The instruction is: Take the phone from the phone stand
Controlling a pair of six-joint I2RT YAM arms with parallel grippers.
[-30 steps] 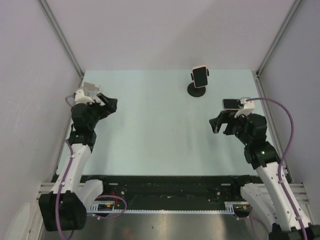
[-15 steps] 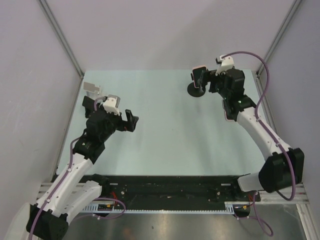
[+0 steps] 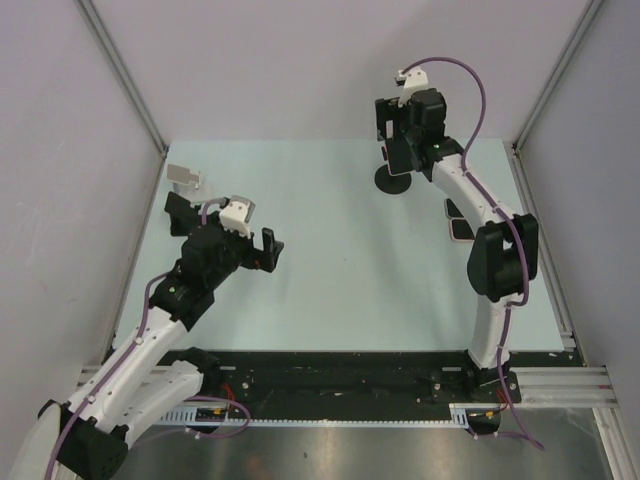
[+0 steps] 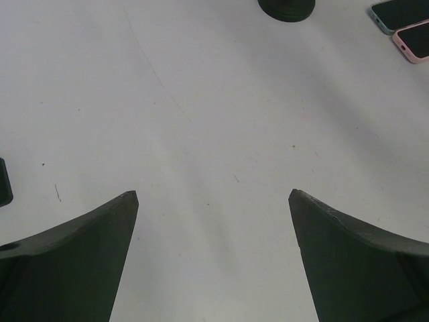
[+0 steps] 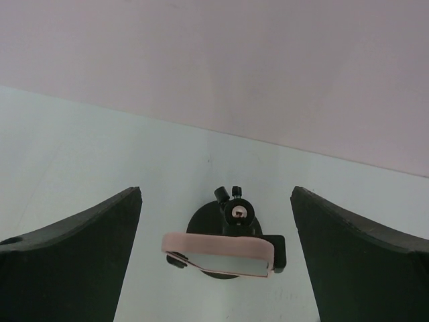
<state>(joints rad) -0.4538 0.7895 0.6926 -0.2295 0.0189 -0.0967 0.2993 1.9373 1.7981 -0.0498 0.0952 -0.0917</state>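
Observation:
The phone (image 5: 218, 252) has a pink case and sits clamped in the black phone stand (image 5: 236, 213), whose round base rests on the table at the back. In the top view the phone (image 3: 399, 158) is partly hidden under my right gripper (image 3: 398, 140), above the stand's base (image 3: 392, 182). In the right wrist view my right gripper (image 5: 216, 194) is open, one jaw on each side of the phone and clear of it. My left gripper (image 3: 268, 248) is open and empty over the left middle of the table; its wrist view (image 4: 213, 194) shows only bare table between the jaws.
Two loose phones, one blue (image 4: 402, 12) and one pink (image 4: 414, 41), lie flat at the right of the table (image 3: 458, 220). A white object (image 3: 183, 178) stands at the back left. Grey walls close in the back and sides.
My right arm swung from the right side to the back and now hovers open over the phone in the stand. My left arm moved inward toward the table's middle.

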